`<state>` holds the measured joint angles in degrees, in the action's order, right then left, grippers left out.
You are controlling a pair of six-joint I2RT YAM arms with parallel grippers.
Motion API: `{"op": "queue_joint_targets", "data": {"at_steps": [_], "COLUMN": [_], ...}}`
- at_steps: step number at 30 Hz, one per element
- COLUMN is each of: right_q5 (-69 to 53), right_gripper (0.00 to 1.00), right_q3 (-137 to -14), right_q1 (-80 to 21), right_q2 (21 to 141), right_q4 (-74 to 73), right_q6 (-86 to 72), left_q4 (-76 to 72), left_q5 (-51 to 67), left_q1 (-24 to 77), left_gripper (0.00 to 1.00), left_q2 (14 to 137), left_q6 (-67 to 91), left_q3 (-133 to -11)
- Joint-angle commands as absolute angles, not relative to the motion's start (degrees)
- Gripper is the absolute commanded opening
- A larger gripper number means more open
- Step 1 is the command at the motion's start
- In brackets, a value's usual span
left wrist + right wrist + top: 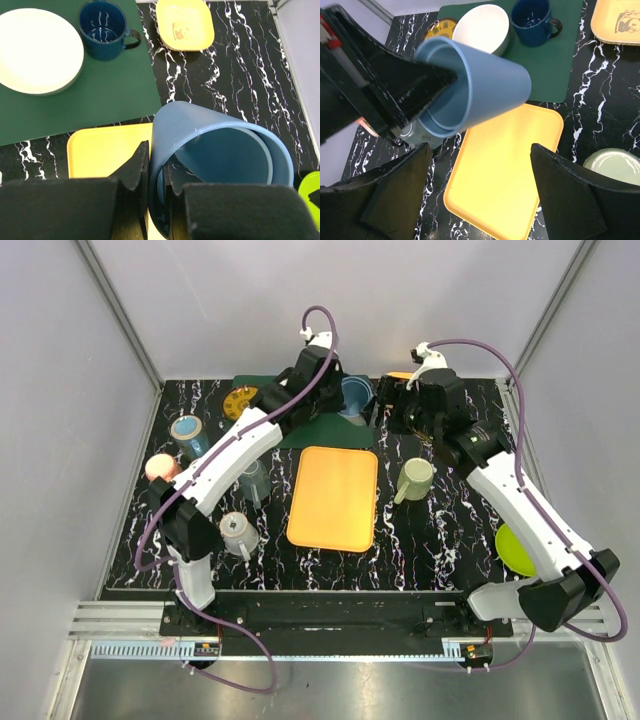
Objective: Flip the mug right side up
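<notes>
The light blue mug [485, 87] hangs off the table in the left gripper [156, 165], whose jaws are clamped on its rim: one finger [134, 172] presses the outer wall and the other sits just inside the mouth. The mug is tipped onto its side. Its open mouth faces back toward the left wrist and its closed base points away from that gripper. No handle can be made out on it. The right gripper [480, 150] is spread wide and faces the mug from the opposite side, with both fingers apart from the mug's wall. Seen from the right wrist, the mug lies just beyond the fingertips and roughly centred on the gap between them. Below both grippers is the orange tray [505, 170]. Past the left gripper's fingertips is a green mat [100, 95] carrying a white bowl [37, 50] and an upright dark blue mug [104, 30], with a yellow square plate [185, 25] beside the mat.
</notes>
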<state>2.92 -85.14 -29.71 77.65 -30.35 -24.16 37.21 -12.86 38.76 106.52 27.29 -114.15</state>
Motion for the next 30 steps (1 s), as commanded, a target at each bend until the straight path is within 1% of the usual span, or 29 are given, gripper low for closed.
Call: {"op": "queue_joint_targets", "data": {"at_steps": [1, 5, 6, 8, 9, 11, 12, 14, 15, 16, 18, 19, 20, 21, 22, 23, 25, 26, 30], "right_q5": [7.1, 8.1, 8.1, 9.0, 10.4, 11.4, 12.2, 12.5, 12.5, 12.5, 12.5, 12.8, 13.3, 14.1, 14.5, 14.7, 14.3, 13.8, 11.2], "right_gripper": [0.87, 0.86, 0.82, 0.78, 0.73, 0.67, 0.56, 0.43, 0.38, 0.29, 0.18, 0.02, 0.0, 0.0, 0.0, 0.0, 0.0, 0.0, 0.0], "right_q3": [-84.8, -84.6, -84.6, -86.1, -86.7, -86.7, -85.9, -85.3, -85.3, -85.5, -85.0, -84.9, -85.1, -85.9, -86.6, -87.4, -90.5, -91.7, -97.1], "right_q1": [-30.3, -30.5, -30.6, -30.7, -30.7, -30.7, -30.7, -30.7, -30.7, -30.7, -30.7, -30.6, -30.7, -30.6, -30.4, -29.8, -28.4, -26.4, -20.8], "right_q2": [75.0, 76.4, 77.0, 79.3, 80.0, 80.5, 80.5, 80.7, 81.4, 81.6, 81.3, 81.0, 80.4, 80.4, 80.3, 80.6, 81.5, 82.4, 85.7], "right_q4": [-31.5, -32.1, -32.4, -35.9, -37.3, -38.6, -38.6, -38.9, -39.5, -40.1, -40.4, -40.3, -40.3, -40.4, -40.4, -41.0, -41.8, -42.6, -43.0], "right_q6": [-22.7, -21.8, -21.5, -21.0, -21.0, -20.6, -20.3, -19.7, -19.6, -19.6, -19.5, -19.7, -19.5, -19.4, -18.7, -18.5, -18.0, -17.9, -18.5], "left_q4": [35.7, 35.9, 35.9, 35.8, 35.7, 35.7, 35.4, 35.4, 35.2, 35.3, 35.2, 35.2, 35.2, 35.2, 35.2, 35.4, 35.7, 35.7, 34.4], "left_q5": [-16.7, -18.5, -18.8, -19.2, -19.7, -20.0, -20.4, -20.7, -21.0, -21.4, -21.7, -21.8, -21.9, -22.7, -23.5, -24.9, -28.5, -29.2, -28.0], "left_q1": [42.2, 45.8, 46.3, 47.7, 48.1, 49.3, 49.7, 50.8, 51.1, 51.3, 51.7, 51.7, 51.7, 51.7, 51.7, 51.6, 50.9, 50.1, 44.9], "left_gripper": [0.0, 0.0, 0.0, 0.0, 0.0, 0.0, 0.0, 0.0, 0.0, 0.0, 0.0, 0.0, 0.09, 0.25, 0.42, 0.66, 0.8, 0.99, 0.99], "left_q2": [105.5, 104.3, 104.0, 102.8, 102.4, 101.3, 100.8, 99.7, 99.3, 98.6, 98.0, 97.2, 96.8, 96.4, 95.5, 94.8, 92.0, 90.9, 83.3], "left_q6": [27.0, 27.0, 27.2, 27.9, 28.1, 28.5, 28.6, 28.9, 28.9, 28.7, 28.7, 28.7, 28.5, 28.1, 27.6, 27.5, 27.2, 27.2, 28.3], "left_q3": [-114.8, -113.2, -112.8, -111.3, -110.9, -109.9, -109.6, -108.9, -108.8, -108.7, -108.5, -108.5, -108.3, -108.1, -107.8, -107.1, -104.7, -103.7, -98.5]}}
